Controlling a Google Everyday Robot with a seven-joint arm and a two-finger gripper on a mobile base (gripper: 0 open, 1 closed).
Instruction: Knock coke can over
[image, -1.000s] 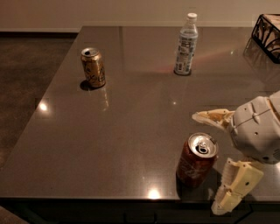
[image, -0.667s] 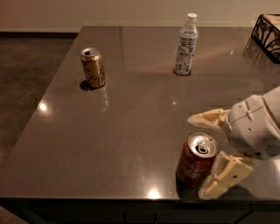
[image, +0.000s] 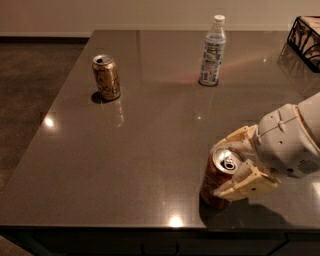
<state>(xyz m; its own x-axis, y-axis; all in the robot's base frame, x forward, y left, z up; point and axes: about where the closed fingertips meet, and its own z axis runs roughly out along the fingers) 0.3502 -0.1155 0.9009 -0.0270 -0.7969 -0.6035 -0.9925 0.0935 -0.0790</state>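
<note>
Contact step. Coke can (image: 218, 176) upright, well in front of bottle (image: 212, 50), near counter (image: 150, 150) front edge. Gripper (image: 218, 170) there too, fingers (image: 246, 184) clasping can on both sides. Next, likely: close on can, lift it upright.

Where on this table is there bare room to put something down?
Widest bare stretch of the table: from the gold-brown can down to the near edge, left of the coke can. Another lies between gold-brown can and water bottle. Crowded: near right, where the gripper clasps the coke can, and far right by the wire basket.
</note>
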